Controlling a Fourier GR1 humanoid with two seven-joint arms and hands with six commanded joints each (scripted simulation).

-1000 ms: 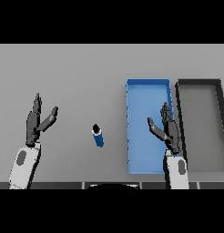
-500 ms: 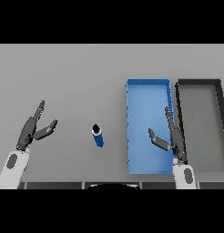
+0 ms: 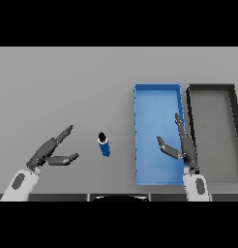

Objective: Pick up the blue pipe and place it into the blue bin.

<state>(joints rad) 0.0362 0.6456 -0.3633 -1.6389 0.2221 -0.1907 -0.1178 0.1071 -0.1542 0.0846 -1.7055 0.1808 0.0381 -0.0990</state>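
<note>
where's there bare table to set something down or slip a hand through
Bare table: far strip beyond the blue bin and dark grey bin; left of the small blue pipe. Crowded: left hand by the pipe, right hand over the blue bin.

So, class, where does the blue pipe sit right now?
In the head view the blue pipe lies on the grey table, between the left hand and the blue bin.

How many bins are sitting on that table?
2. The blue bin is right of centre, with the right hand over it. The dark grey bin stands beside it, nearer the table's right edge. Nothing seems hidden.
</note>
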